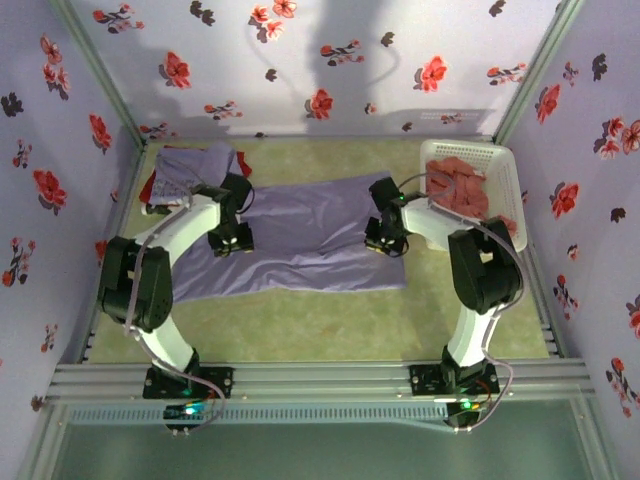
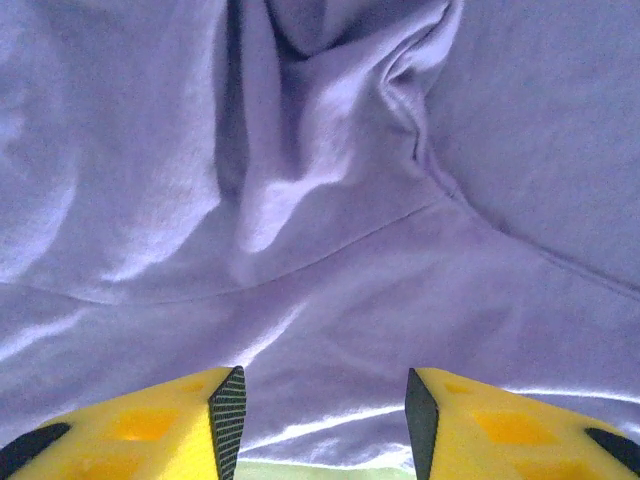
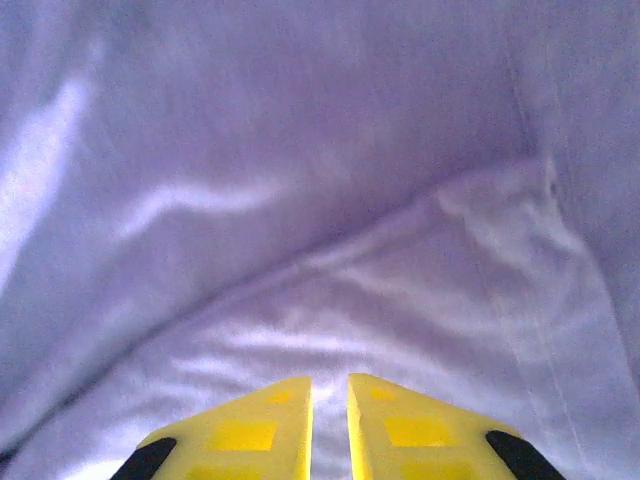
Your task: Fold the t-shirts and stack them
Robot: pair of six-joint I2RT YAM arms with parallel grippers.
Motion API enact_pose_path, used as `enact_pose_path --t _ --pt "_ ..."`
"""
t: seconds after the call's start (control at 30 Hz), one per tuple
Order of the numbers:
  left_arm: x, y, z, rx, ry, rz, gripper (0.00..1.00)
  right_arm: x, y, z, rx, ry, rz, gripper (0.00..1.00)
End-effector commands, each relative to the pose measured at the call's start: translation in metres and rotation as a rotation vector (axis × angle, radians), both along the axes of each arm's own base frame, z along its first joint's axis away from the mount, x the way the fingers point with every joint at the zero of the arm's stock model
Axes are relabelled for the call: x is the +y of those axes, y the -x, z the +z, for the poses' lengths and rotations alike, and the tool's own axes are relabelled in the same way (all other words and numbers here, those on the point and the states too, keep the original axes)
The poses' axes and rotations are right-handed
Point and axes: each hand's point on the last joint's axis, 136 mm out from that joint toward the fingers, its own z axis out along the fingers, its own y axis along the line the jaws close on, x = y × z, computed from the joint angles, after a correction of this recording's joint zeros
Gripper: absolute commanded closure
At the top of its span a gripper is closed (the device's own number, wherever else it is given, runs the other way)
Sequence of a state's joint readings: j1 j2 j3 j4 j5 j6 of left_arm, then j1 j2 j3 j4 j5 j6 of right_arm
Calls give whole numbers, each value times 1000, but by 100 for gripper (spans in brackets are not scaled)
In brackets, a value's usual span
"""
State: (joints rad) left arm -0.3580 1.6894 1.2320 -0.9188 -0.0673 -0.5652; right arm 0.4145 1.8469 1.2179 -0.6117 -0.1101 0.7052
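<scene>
Lavender t-shirt (image 1: 300, 235) lies spread flat across the middle of the table, its soft cloth creased into shallow folds and ridged by a sewn seam. The left gripper (image 1: 232, 240) (image 2: 325, 410) sits low over the shirt's left side, its yellow fingers (image 2: 150, 425) spread apart above the fabric. The right gripper (image 1: 385, 243) (image 3: 330, 400) is down on the shirt's right side with its fingers (image 3: 250, 425) drawn nearly together, a thin slit between them; whether cloth is caught there cannot be told. At far left a purple shirt (image 1: 190, 165) rests on a red one (image 1: 150, 188). At far right a white slatted basket (image 1: 505, 190) holds salmon-red shirts (image 1: 460, 185), just beside the right arm. A pale green mat (image 1: 300, 320) covers the table, with walls of lilac floral paper (image 1: 300, 60) around it and a metal rail (image 1: 320, 380) along its near edge.
</scene>
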Motion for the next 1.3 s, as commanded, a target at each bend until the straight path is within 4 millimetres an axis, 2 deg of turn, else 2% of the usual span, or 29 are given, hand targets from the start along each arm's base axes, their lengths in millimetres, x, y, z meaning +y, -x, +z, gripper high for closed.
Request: enact_pose_path --t 0.0,0.13,0.27,0.33,0.43,0.63,0.83,1.1,1.27 --pt "11 14 2 18 -11 33 52 -14 -12 -5 7 90 33 80" --pt "16 25 -6 67 -19 34 59 -14 -6 12 -11 85 62 78" --pt "19 32 -17 101 -8 49 80 -6 28 23 12 35 94 77" --pt "18 36 -27 134 0 54 89 -1 49 17 46 -7 95 78" --pt "17 41 -40 172 -1 53 95 1 75 0 97 -50 86 79" --pt "18 46 -63 208 -8 43 99 -10 108 -25 191 -33 62 80" --pt "17 62 -81 288 -1 32 99 -27 128 -30 247 39 77 81" --pt "23 89 -81 329 -12 48 99 -38 152 -32 321 57 74 83" --pt "33 117 -74 362 -58 90 100 -46 180 -29 384 48 42 83"
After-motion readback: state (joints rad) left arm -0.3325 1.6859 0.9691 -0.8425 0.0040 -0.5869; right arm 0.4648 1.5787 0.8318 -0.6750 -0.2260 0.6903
